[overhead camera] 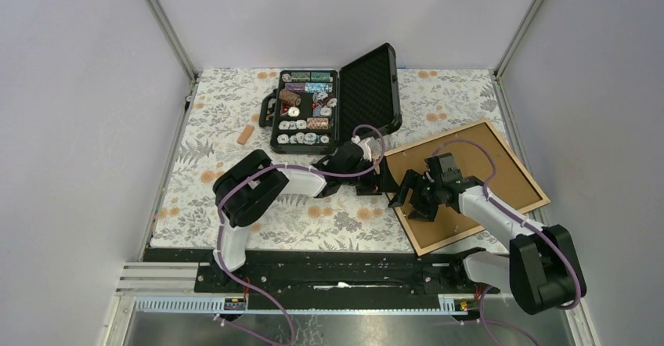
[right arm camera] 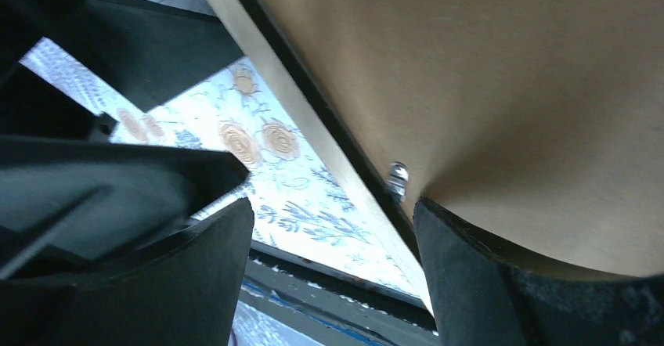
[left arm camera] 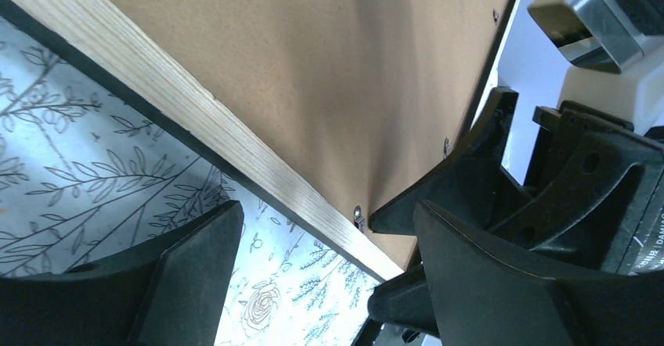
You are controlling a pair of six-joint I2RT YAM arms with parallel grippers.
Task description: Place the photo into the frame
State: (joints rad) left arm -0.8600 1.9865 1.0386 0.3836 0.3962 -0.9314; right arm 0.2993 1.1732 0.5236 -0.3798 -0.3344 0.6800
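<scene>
Our left hand (left arm camera: pixel 327 213) and right hand (right arm camera: pixel 333 209) stood spread at the edge of the frame (left arm camera: pixel 188 107) — we thought it best to swing the clip (left arm camera: pixel 359 218) aside gently, not pry.

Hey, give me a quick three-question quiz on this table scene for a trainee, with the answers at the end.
1. True or false: the frame lies with its brown backing facing up.
2. The poker chip case is: A) shut, B) open, C) upside down.
3. Fill in: the left gripper and the right gripper both have ___ jaws.
Key: 1 true; 2 B; 3 open.
</scene>
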